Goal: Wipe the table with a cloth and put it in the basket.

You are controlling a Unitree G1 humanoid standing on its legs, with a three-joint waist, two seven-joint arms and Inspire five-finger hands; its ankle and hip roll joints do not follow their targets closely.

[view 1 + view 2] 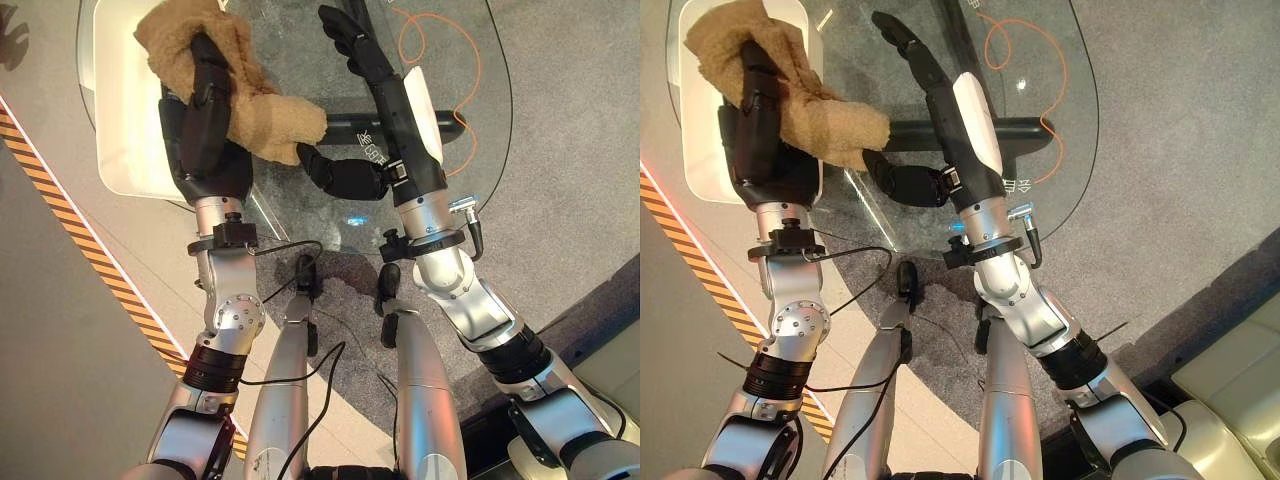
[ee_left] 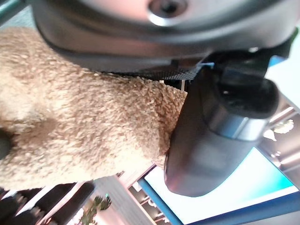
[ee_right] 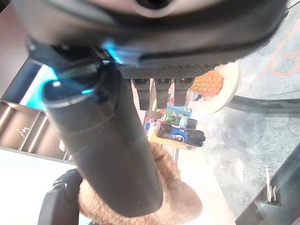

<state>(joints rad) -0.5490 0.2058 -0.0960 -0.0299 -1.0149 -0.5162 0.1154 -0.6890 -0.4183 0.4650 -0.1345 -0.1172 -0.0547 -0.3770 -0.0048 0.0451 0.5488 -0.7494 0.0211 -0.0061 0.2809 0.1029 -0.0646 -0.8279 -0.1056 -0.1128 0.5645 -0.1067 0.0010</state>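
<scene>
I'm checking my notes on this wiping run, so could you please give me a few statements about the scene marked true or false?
1. The left hand is closed around a tan cloth. True.
2. The cloth is blue. False: it is tan and fluffy.
3. The right hand is stretched out over the glass table with its fingers straight. True.
4. The right hand holds the cloth. False: the left hand grips it; the right hand holds nothing.
5. An orange cable shows through the glass top. True.
6. The cloth lies flat and spread out on the table. False: it is bunched up in the left hand.
</scene>
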